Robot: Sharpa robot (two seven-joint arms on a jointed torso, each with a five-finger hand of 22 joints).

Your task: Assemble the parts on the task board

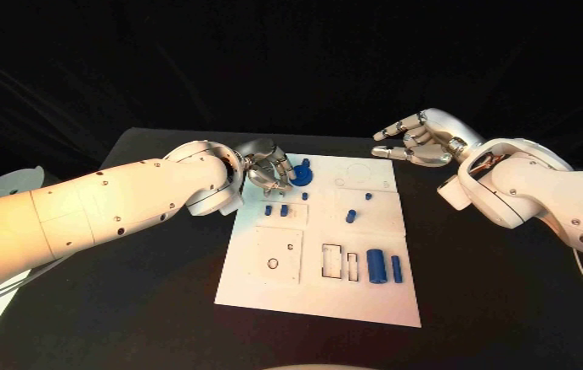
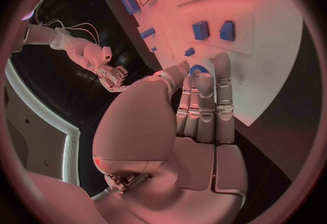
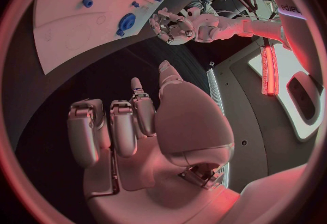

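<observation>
The white task board [image 1: 318, 290] lies in the middle of the black table. A round blue part [image 1: 300, 170] sits at its far left corner, seen also as the round blue part [image 2: 198, 68] in the left wrist view. My left hand [image 1: 265, 170] hovers right beside that part with its fingers [image 2: 204, 98] stretched out and nothing in them. Two small blue blocks [image 1: 275, 211] stand just nearer on the board. My right hand [image 1: 419, 141] hangs off the board's far right corner, fingers loosely bent and apart, holding nothing.
Small blue pegs [image 1: 351, 216] stand mid-board, and two long blue pieces [image 1: 384, 267] lie near its right front by rectangular slots [image 1: 332, 260]. Bare black table surrounds the board. The right wrist view shows the board [image 3: 75, 28] and my left hand [image 3: 174, 25].
</observation>
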